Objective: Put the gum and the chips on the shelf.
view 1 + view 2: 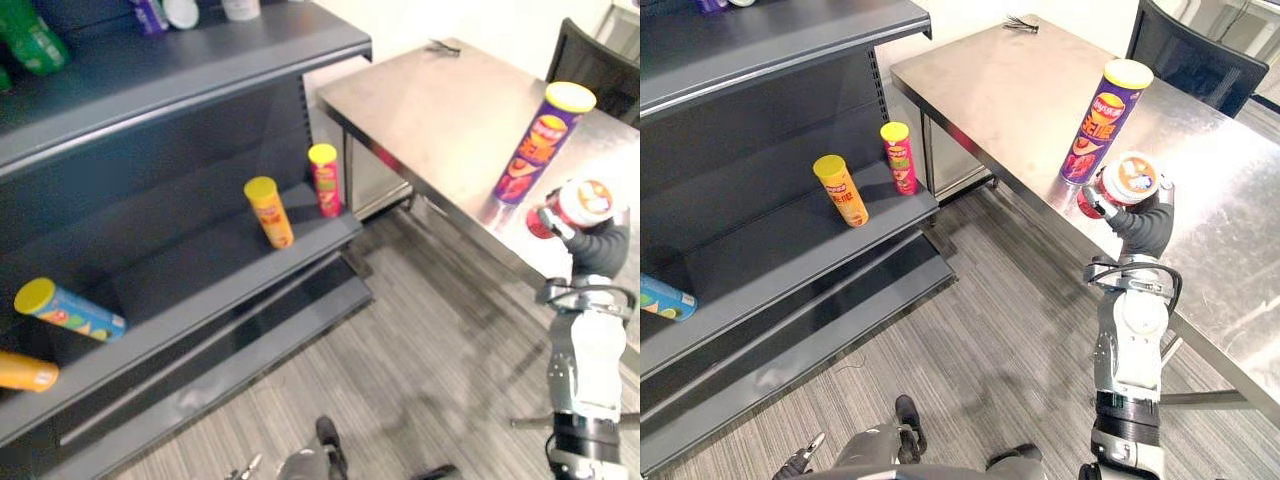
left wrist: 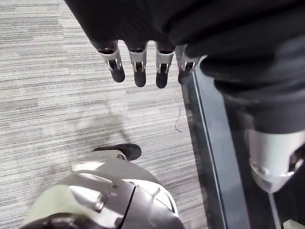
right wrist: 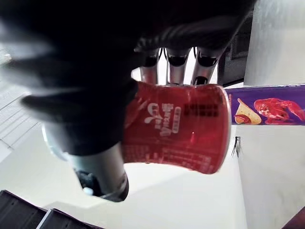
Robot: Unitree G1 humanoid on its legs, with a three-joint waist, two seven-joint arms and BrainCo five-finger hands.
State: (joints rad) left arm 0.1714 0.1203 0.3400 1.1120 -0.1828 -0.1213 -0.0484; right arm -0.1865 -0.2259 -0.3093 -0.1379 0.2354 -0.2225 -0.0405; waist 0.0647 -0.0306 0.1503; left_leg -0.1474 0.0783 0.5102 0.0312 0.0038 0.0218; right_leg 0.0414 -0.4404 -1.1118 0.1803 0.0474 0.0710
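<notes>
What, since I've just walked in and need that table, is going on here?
The robot's right hand is curled round a red gum tub at the near edge of the steel table, beside an upright purple chips can. Its left hand hangs open above the floor. The dark shelf holds other chips cans; neither task item is there yet.
</notes>
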